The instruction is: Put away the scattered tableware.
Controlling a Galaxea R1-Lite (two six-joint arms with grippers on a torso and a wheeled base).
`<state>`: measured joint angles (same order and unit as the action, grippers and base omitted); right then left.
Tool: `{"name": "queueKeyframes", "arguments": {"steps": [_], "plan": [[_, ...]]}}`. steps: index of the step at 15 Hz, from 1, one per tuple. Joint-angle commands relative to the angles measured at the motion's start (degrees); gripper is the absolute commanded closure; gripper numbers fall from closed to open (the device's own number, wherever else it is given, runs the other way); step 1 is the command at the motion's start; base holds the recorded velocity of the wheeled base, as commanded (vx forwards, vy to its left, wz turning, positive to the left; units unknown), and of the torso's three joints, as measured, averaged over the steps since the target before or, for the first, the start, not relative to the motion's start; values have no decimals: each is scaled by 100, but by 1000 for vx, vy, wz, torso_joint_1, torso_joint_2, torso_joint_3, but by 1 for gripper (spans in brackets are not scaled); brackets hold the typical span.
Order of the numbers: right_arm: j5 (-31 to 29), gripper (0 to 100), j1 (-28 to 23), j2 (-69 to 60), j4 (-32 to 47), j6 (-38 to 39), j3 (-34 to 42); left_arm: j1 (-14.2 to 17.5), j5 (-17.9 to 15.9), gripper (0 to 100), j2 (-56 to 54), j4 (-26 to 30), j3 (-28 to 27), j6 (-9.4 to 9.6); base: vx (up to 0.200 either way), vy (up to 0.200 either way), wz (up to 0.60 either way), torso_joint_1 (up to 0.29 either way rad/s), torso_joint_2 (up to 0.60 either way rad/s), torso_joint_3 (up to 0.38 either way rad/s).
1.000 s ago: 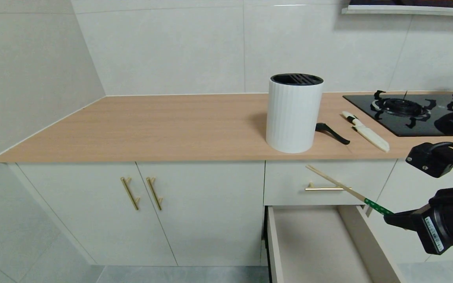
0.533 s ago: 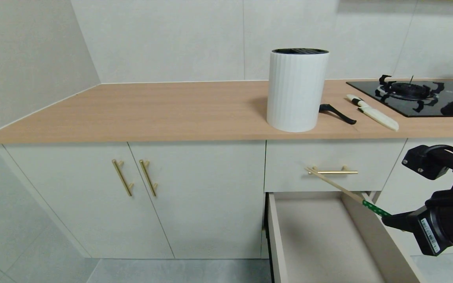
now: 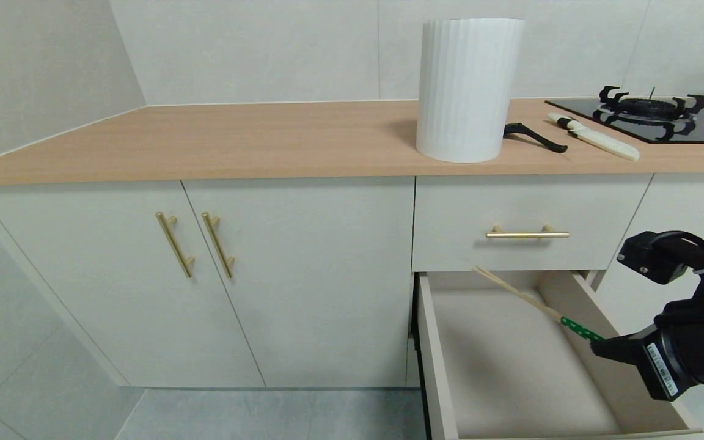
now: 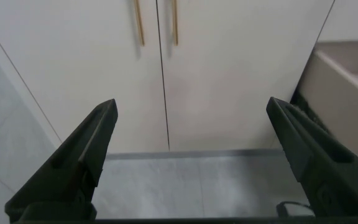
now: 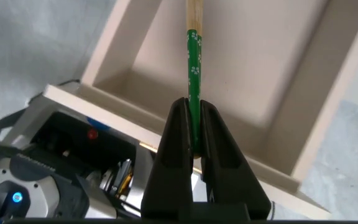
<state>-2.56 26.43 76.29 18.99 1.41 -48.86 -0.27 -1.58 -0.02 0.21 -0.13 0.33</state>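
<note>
So, what is the right gripper (image 3: 598, 346) doing down there?

It is pinching the green patterned end of the chopsticks (image 3: 529, 299), jaws closed tight on them. The bare tips are pointing up and back toward the rear of the open drawer (image 3: 434, 360), and the whole length is hanging over the inside, touching nothing that I can see.

Why is it holding them by the very end?

I am guessing that it is leaving the long part free to go down flat on the drawer floor, with the fingers staying near the front wall.

And the left gripper (image 4: 191, 107)?

It is hovering with its fingers spread wide and nothing between them, facing the cabinet doors (image 4: 166, 68) beside the drawer.

Is anything waiting on the counter (image 3: 236, 137)?

A pale knife (image 3: 596, 138) is lying near the hob (image 3: 651, 113), and a black-handled utensil (image 3: 536, 135) is lying just beside the white ribbed holder (image 3: 468, 91).

What are you having trouble seeing?

The holder is hiding the working end of that utensil, so I am not naming it. The holder's top is running out of sight, and I cannot tell whether the sticks are lying flush together or slightly crossed
</note>
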Motion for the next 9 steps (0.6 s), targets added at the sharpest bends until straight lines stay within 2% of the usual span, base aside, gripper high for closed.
{"name": "queueKeyframes", "arguments": {"steps": [1, 6, 9], "plan": [[-8, 100, 3, 88, 8, -1, -1, 0, 0, 0, 2, -3, -4, 2, 0, 0, 0, -41, 207, 144], [10, 100, 3, 229, 8, -1, -1, 0, 0, 0, 2, -3, -4, 2, 0, 0, 0, -16, 38, 19], [-8, 100, 3, 791, -115, 8, -1, 0, 0, 0, 2, -3, -4, 2, 0, 0, 0, 0, 0, 0]]}}
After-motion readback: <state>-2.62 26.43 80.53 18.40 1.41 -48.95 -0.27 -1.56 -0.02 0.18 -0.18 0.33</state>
